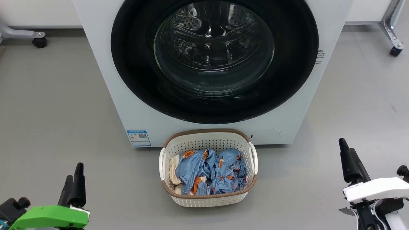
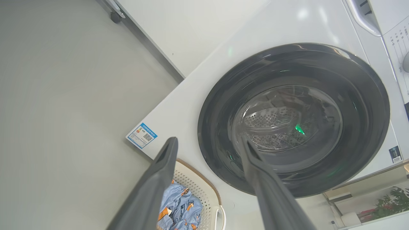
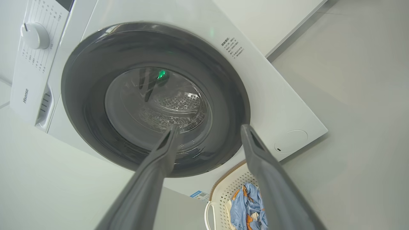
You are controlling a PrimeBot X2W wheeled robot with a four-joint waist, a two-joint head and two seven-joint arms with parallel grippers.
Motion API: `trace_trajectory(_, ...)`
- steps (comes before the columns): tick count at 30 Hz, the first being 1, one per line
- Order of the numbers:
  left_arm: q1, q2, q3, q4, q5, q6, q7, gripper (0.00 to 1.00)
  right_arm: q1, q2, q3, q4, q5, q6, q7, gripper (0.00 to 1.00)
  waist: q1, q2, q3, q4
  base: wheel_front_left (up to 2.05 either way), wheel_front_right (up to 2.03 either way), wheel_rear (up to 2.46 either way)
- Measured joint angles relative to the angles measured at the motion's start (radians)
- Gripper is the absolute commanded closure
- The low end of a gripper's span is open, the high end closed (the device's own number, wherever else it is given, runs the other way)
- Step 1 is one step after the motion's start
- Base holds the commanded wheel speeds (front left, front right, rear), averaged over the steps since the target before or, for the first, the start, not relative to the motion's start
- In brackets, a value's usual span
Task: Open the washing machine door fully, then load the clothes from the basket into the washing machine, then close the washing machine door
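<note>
Opening not yet begun: the washing machine door (image 1: 214, 60) sits shut at 12 o'clock, the basket (image 1: 209, 131) of clothes (image 1: 211, 172) at 6, so the left gripper (image 2: 208, 139) or right gripper (image 3: 207, 127), both spread empty at 7 and 5, probably must hook its rim next

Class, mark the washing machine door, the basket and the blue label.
washing machine door (image 1: 134, 64), head view, glossy black rim.
basket (image 1: 207, 199), head view, front perforated wall.
blue label (image 1: 138, 138), head view, its middle.

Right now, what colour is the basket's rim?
Brown, woven, atop the cream basket; the head view shows it best.
</note>
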Motion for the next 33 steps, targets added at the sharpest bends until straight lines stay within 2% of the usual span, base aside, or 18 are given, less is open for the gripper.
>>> trace_trajectory(8,0.009,0.032,-0.015,-0.019,0.196,0.001,-0.022,0.00,0.000,-0.033,0.050,-0.003,-0.191,-0.002,-0.023,0.00,0.0000,0.0000,0.001,0.000,0.00,0.00,0.00)
trace_trajectory(11,0.019,0.037,-0.020,-0.023,0.286,0.010,-0.032,0.00,0.000,-0.050,0.066,0.000,-0.273,-0.017,-0.035,0.00,0.0000,0.0000,0.002,0.000,0.00,0.00,0.00)
trace_trajectory(22,0.039,0.064,-0.030,-0.033,0.516,0.036,-0.062,0.00,0.004,-0.060,0.092,0.024,-0.444,-0.053,-0.065,0.00,0.0000,0.0000,0.005,-0.001,0.00,0.00,0.00)
trace_trajectory(33,0.054,0.064,-0.026,-0.062,0.693,0.049,-0.089,0.00,0.005,-0.063,0.102,0.024,-0.581,-0.062,-0.097,0.00,0.0000,0.0000,0.010,-0.006,0.00,0.00,0.00)
